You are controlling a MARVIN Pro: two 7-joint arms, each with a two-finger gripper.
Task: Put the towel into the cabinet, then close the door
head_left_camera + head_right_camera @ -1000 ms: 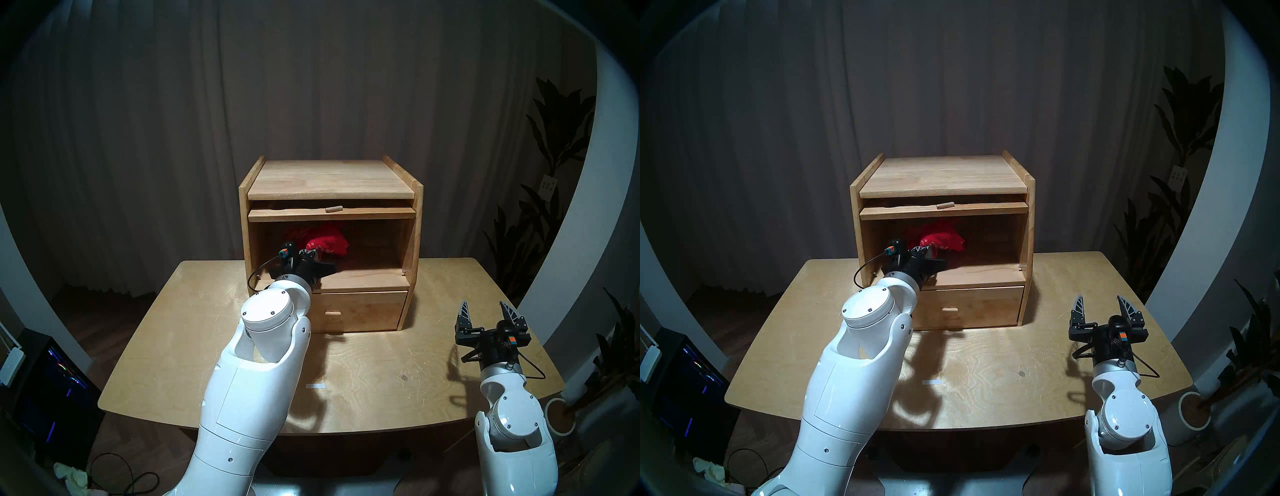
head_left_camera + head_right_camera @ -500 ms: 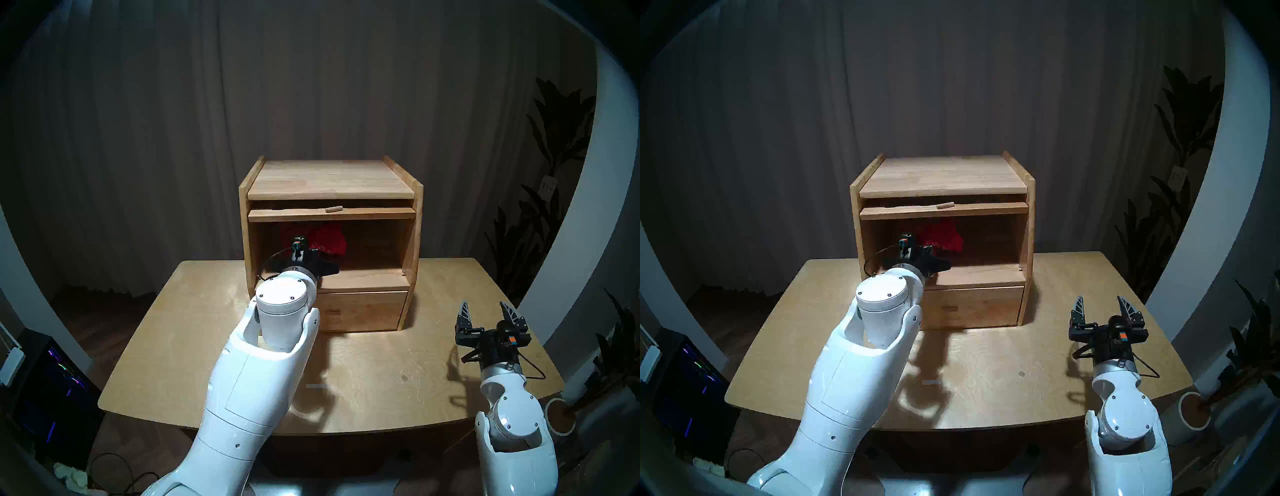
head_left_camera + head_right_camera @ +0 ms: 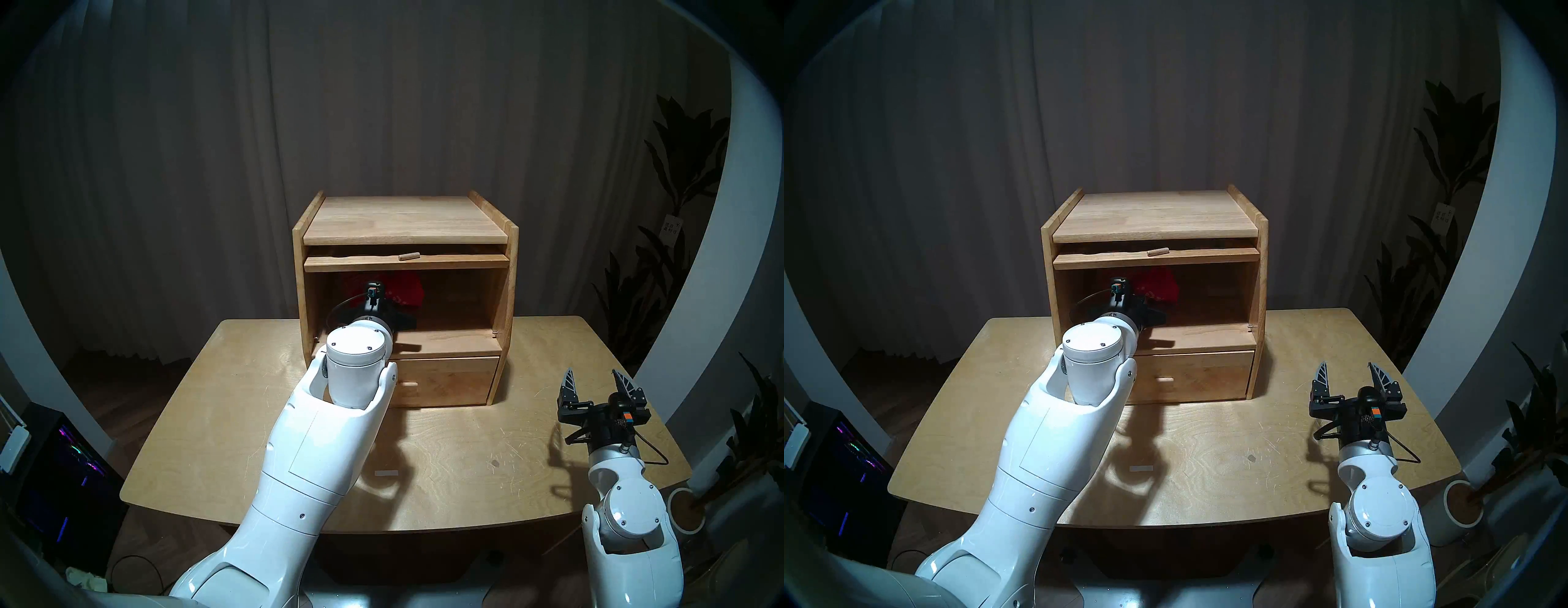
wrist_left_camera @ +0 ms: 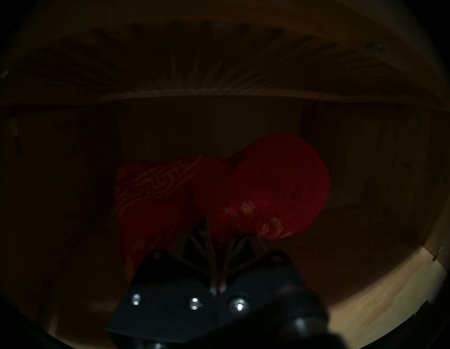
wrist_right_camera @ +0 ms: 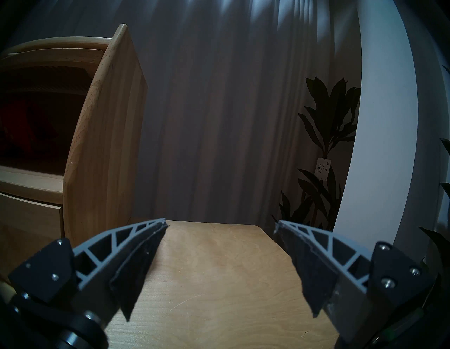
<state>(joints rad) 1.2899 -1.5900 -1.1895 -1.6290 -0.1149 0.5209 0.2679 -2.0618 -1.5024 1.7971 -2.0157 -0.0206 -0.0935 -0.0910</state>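
Clenched on a fold of the towel [image 4: 275, 185], the left gripper [image 4: 213, 240] is seen deep inside the cabinet [image 3: 405, 216], the red cloth bunched toward the back wall. The door [image 3: 407, 262] is slid up under the top. The right gripper [image 3: 596, 382] is held spread above the table [image 3: 237, 424]. If released poorly, cloth may be dragged out, blocking the door.
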